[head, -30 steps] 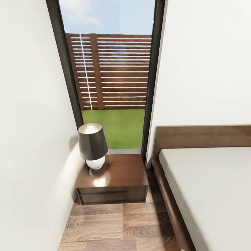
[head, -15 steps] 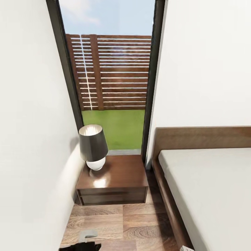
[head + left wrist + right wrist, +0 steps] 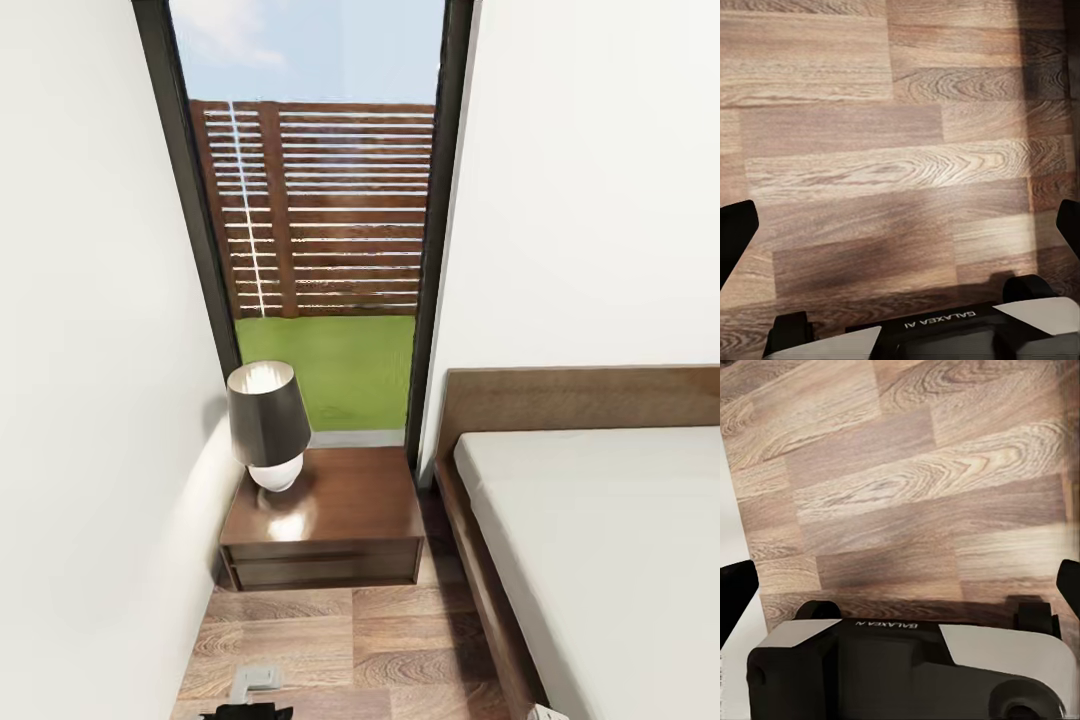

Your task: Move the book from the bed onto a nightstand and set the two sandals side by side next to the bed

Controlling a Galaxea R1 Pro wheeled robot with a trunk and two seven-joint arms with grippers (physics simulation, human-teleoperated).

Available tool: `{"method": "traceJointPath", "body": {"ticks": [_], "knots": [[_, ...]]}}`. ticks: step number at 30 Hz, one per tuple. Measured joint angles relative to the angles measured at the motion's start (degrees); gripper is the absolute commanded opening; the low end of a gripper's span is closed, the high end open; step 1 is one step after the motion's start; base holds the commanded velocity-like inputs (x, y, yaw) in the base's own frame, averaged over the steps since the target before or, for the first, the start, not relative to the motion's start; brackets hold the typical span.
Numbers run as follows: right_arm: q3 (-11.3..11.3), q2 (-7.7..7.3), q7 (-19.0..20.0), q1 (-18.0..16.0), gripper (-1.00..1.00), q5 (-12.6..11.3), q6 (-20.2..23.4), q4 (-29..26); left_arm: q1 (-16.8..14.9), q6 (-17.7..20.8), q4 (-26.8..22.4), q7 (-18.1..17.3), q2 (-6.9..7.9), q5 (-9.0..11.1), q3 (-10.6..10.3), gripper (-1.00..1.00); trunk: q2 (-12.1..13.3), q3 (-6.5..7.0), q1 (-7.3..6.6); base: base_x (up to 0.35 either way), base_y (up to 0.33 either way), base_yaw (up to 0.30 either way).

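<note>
Since a second ago the head view has tipped slightly up and the left arm has crept in at its lower edge; nightstand (image 3: pixel 322 520) with lamp (image 3: pixel 267 425) ahead, bed (image 3: pixel 600 540) right. Left gripper (image 3: pixel 900 225) and right gripper (image 3: pixel 900 585) fingers spread wide, holding nothing, over floor (image 3: pixel 900 112). Book and sandals unlocated. Judgement: search step; next, turn toward the bed to find the book.

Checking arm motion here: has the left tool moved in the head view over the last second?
Yes. The left tool has come up into the head view's bottom edge over the floor, nearer the nightstand.
</note>
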Motion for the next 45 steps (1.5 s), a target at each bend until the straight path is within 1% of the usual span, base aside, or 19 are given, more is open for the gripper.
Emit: {"method": "traceJointPath", "body": {"ticks": [1, 4, 5, 6, 7, 8, 12, 25, 45], "knots": [[0.0, -0.31, 1.7, 0.0, 1.0, 0.0, 0.0, 0.0, 0.0, -0.1, 0.1, 0.0, 0.01, 0.0, 0.0, 1.0, 0.4, 0.18, -0.22, 0.0, 0.0, 0.0], [-0.1, -1.13, 10.1, 0.0, 1.0, 0.2, -0.3, 0.2, 0.0, -0.2, 0.3, -0.1, 0.03, -0.1, 0.0, 1.0, 1.6, 0.72, -0.88, 0.0, 0.0, 0.0], [-0.1, -1.27, 11.5, 0.0, 1.0, 0.2, -0.5, 0.2, 0.0, -0.2, 0.3, -0.1, 0.03, -0.1, 0.0, 1.0, 2.0, 0.9, -1.1, 0.0, 0.0, 0.0], [-0.2, -1.53, 14.2, 0.0, 1.0, 0.2, -1.4, 0.2, 0.1, -0.2, 0.3, -0.1, 0.03, -0.1, 0.0, 1.0, 2.4, 1.08, -1.32, 0.0, 0.0, 0.0], [-0.2, -1.67, 15.5, 0.0, 1.0, 0.1, -2.2, 0.2, 0.1, -0.3, 0.4, -0.1, 0.04, -0.1, 0.0, 1.0, 2.8, 1.26, -1.54, 0.0, 0.0, 0.0], [-0.2, -1.73, 16.0, 0.0, 1.0, 0.1, -2.5, 0.2, 0.1, -0.3, 0.4, -0.1, 0.04, -0.2, 0.0, 1.0, 3.2, 1.44, -1.76, 0.0, 0.0, 0.0], [-0.3, -1.81, 16.6, 0.0, 1.0, 0.0, -3.1, 0.1, 0.1, -0.3, 0.4, -0.1, 0.04, -0.2, 0.0, 1.0, 4.8, 2.16, -2.64, 0.0, 0.0, 0.0], [-0.6, -1.82, 16.8, 0.0, 1.0, -0.1, -3.2, 0.1, 0.2, -0.2, 0.4, -0.1, 0.04, -0.2, 0.0, 1.0, 10.0, 4.5, -5.5, 0.0, 0.0, 0.0], [-0.4, -1.82, 16.8, 0.0, 1.0, -0.1, -3.2, 0.1, 0.2, -0.3, 0.4, 0.0, -0.01, -0.2, -0.1, 1.0, 18.1, 8.1, -9.9, 0.0, 0.0, 0.0]]}}
